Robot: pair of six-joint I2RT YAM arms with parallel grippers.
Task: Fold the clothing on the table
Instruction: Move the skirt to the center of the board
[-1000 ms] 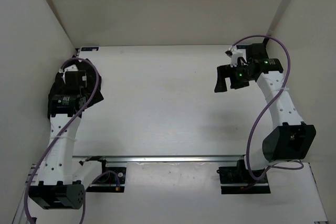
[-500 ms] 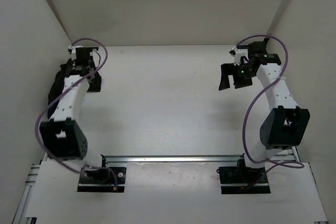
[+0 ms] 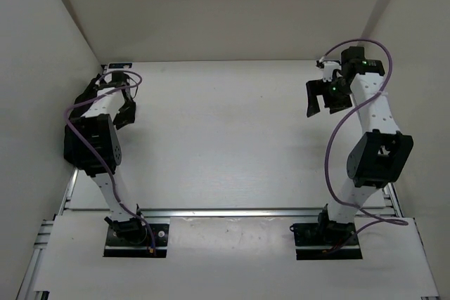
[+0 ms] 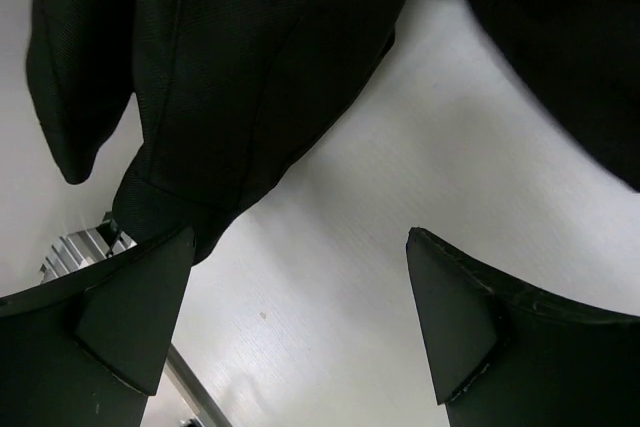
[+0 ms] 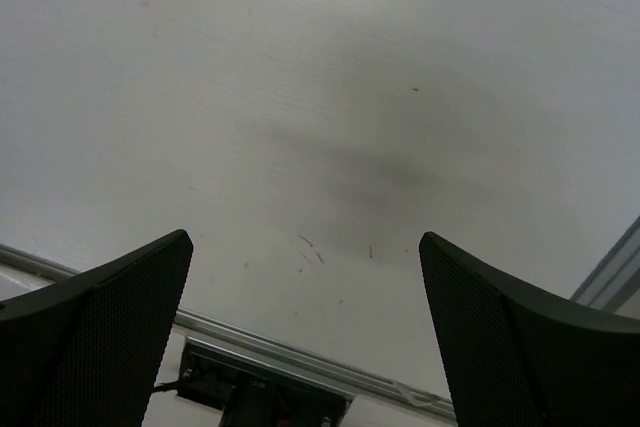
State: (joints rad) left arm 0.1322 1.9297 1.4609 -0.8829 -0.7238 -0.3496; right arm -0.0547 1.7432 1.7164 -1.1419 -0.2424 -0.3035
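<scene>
The clothing [image 4: 250,77], black soft fabric, lies bunched at the far left of the table [image 3: 225,131]. In the top view the left arm covers most of it, and only a dark edge of the clothing [image 3: 125,114] shows. My left gripper [image 3: 105,90] hovers over that spot. In its wrist view the left gripper [image 4: 300,322] is open, with bare table between the fingers and the fabric just beyond the tips. My right gripper [image 3: 323,98] hangs open at the far right. Below the right gripper [image 5: 305,322] there is only tabletop [image 5: 320,97].
White walls close in the table on the left, back and right. An aluminium rail [image 3: 232,211] runs along the near edge by the arm bases, and the same rail [image 5: 300,355] appears in the right wrist view. Purple cables [image 3: 337,159] loop off both arms.
The left arm has folded up, its elbow swinging in over the left table edge, while its gripper stayed by the clothing. The right gripper drifted right and back. Both stayed open.
</scene>
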